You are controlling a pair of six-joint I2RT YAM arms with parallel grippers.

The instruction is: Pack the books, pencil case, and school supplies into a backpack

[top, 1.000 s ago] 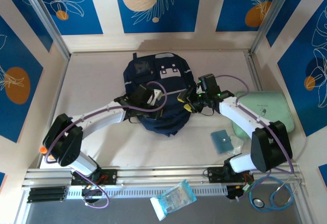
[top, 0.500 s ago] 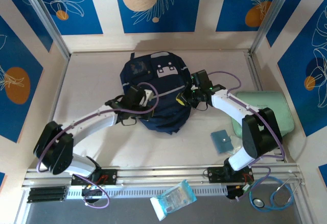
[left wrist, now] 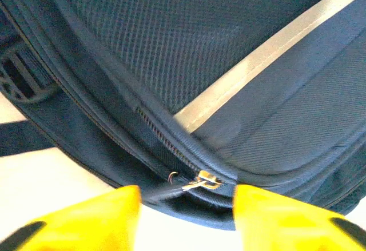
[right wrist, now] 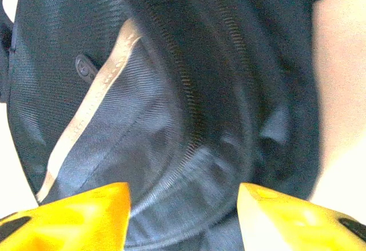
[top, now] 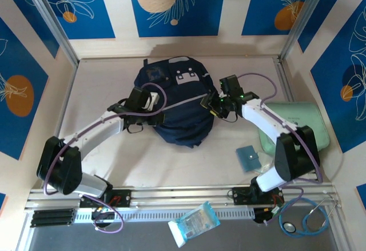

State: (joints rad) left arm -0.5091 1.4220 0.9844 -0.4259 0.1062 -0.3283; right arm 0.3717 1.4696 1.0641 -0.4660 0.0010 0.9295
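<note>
The big dark navy cloth backpack [top: 177, 105] sits puffy and round in the middle of the pale tabletop [top: 103, 85]. We think most things are packed. The flat teal square pad [top: 248, 158] lies out at its 4 o'clock, not yet packed. The left gripper [left wrist: 186, 205] is at the bag's 9 o'clock and the right gripper [right wrist: 183, 205] at 3 o'clock. Both have their yellow fingers [left wrist: 86, 216] apart, holding nothing. The cloth looks rough, with 1 smooth pale stripe [left wrist: 269, 56] and a small metal zip pull [left wrist: 205, 180].

Mint-green zip case [top: 300, 122] lies flat on the table [top: 103, 79], just right of the right claw [top: 214, 106]. Stethoscope [top: 309, 219] is coiled well in front of that claw, at the near right corner. Plastic-wrapped blue-white packet [top: 194, 223] rests well in front of it, slightly left.
</note>
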